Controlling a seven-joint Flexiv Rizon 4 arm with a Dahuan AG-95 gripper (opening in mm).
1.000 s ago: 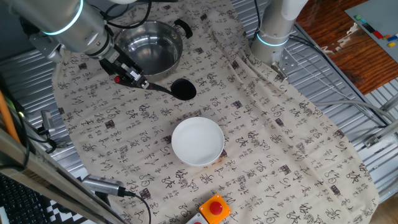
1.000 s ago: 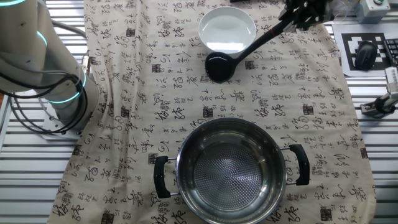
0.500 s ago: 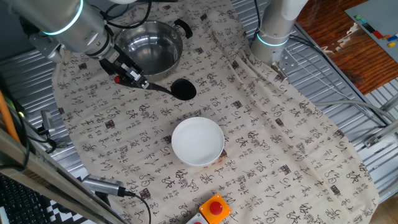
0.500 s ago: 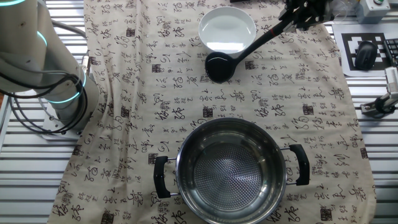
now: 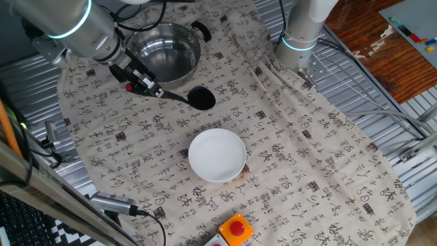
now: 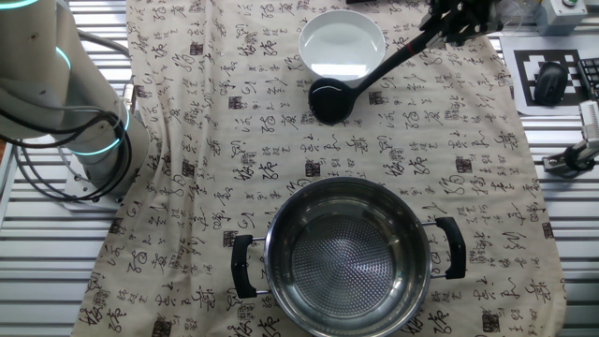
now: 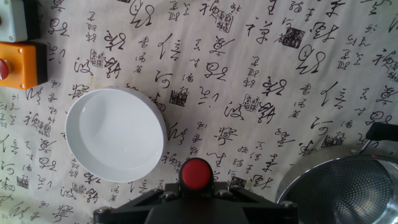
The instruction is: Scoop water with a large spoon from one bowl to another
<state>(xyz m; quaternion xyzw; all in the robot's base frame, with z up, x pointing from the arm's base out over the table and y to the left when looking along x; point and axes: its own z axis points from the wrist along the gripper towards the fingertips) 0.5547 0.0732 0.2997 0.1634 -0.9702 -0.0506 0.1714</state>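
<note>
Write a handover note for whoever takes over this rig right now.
Hand: shut on the ladle near the handle's red end.
Ladle cup sits between the two bowls, over the cloth, not in either.
White bowl: holds water.
Steel pot: looks dry inside.
Done: ladle grasped.
Left: dip into the white bowl, carry over, pour into the steel pot.
</note>
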